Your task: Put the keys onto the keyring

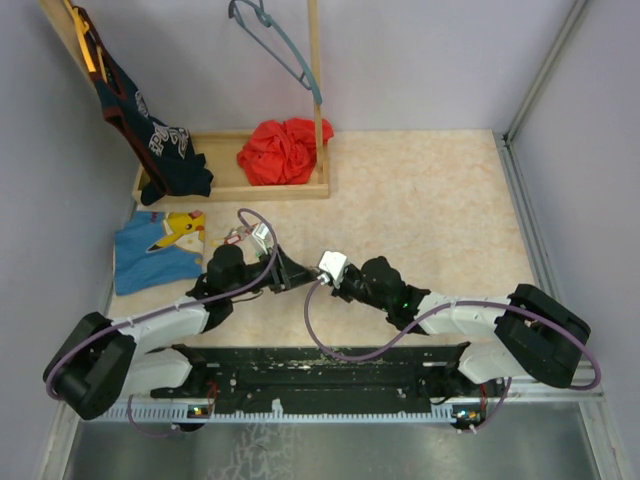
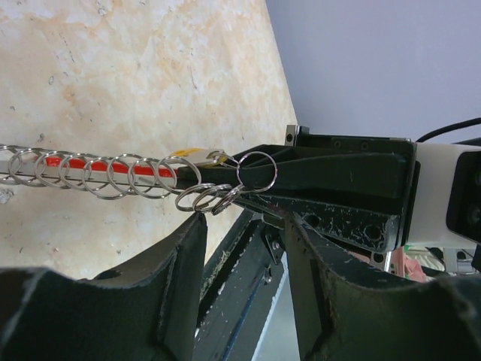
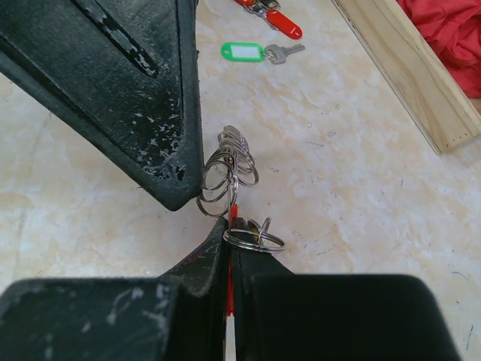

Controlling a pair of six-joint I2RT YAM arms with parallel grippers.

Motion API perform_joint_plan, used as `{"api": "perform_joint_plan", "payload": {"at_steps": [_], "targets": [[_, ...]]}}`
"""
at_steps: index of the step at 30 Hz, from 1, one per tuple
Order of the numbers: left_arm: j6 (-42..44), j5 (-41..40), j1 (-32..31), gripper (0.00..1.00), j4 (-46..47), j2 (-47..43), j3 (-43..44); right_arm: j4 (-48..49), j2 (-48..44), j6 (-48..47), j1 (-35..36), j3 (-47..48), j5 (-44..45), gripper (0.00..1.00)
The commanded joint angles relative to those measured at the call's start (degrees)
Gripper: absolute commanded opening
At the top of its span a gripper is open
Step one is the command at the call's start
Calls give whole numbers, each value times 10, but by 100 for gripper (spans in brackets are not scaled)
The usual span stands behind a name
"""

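Keyring [image 2: 98, 167], red strip strung with overlapping silver split rings

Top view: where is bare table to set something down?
Free: the table right of the wooden tray, up to the right wall. Crowded: the middle, where the left gripper and right gripper meet at the keyring; left, the keys and blue cloth.

keyring [image 2: 113, 174]: in the right fingers [image 3: 199, 267], beside the left fingers [image 2: 176, 256]
keys [image 3: 255, 51]: on the surface [image 1: 420, 200], behind the keyring
tray [image 1: 262, 193]: behind the keys, at the rear of the surface
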Motion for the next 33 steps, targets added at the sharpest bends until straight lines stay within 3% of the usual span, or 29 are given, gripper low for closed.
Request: {"api": "perform_joint_plan", "payload": {"at_steps": [1, 9, 23, 33], "targets": [[-17, -9, -4, 52, 57, 16, -1, 43, -5, 8, 1, 30, 3, 0], [-8, -15, -4, 49, 62, 20, 2, 46, -4, 8, 1, 29, -3, 0], [-5, -10, -5, 34, 71, 35, 1, 48, -1, 17, 1, 30, -9, 0], [14, -38, -4, 36, 28, 9, 4, 43, -8, 3, 1, 27, -12, 0]]}}
